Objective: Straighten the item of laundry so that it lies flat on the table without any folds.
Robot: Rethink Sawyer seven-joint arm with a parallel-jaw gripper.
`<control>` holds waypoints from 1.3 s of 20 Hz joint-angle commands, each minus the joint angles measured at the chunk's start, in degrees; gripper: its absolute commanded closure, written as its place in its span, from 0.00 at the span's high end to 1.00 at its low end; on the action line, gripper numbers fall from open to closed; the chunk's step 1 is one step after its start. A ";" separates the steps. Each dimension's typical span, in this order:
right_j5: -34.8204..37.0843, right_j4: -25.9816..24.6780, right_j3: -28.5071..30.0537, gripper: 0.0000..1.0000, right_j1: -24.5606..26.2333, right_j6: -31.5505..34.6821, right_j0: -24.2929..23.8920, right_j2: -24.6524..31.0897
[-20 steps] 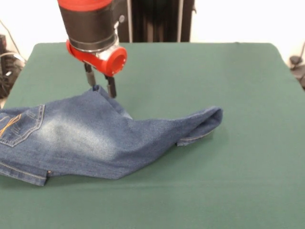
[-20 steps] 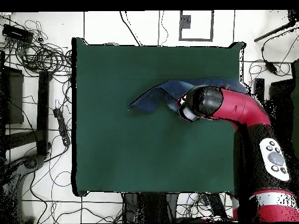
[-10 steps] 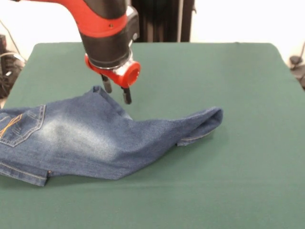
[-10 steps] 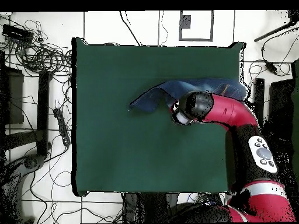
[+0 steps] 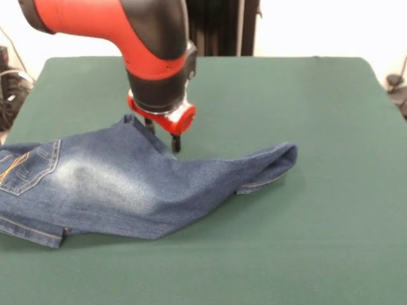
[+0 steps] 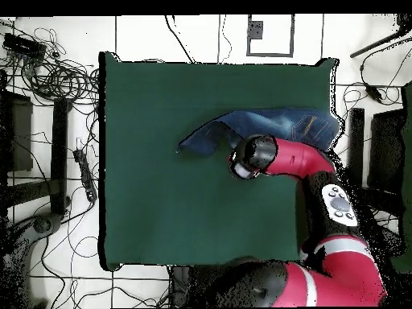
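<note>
The small blue denim jeans (image 5: 121, 181) lie crumpled on the dark green table (image 5: 299, 101). The waist and a pocket with orange stitching are at the picture's left. One leg runs right and ends in a folded-over cuff (image 5: 276, 162). My gripper (image 5: 163, 136) hangs under the red wrist, just over the jeans' far edge. Its two black fingers (image 5: 176, 145) stand apart and hold nothing. In the overhead view the jeans (image 6: 273, 127) reach the table's right edge (image 6: 331, 96), and the wrist (image 6: 244, 158) hides the fingers.
A black stand (image 5: 216, 25) rises behind the table's far side. Cables and equipment (image 6: 48, 72) lie on the floor to the left of the table in the overhead view. The red arm (image 6: 322, 209) crosses the table's lower right part.
The gripper has moved right and lower in the front view, from the jeans' raised far corner along their far edge. The jeans have not moved.
</note>
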 commanded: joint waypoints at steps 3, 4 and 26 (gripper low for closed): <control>-8.98 -3.29 -0.58 1.00 -1.03 11.56 7.48 -7.11; -9.19 -2.56 -0.37 1.00 -1.84 12.55 8.22 -8.01; -20.53 6.35 -2.18 1.00 0.81 11.11 6.97 -8.79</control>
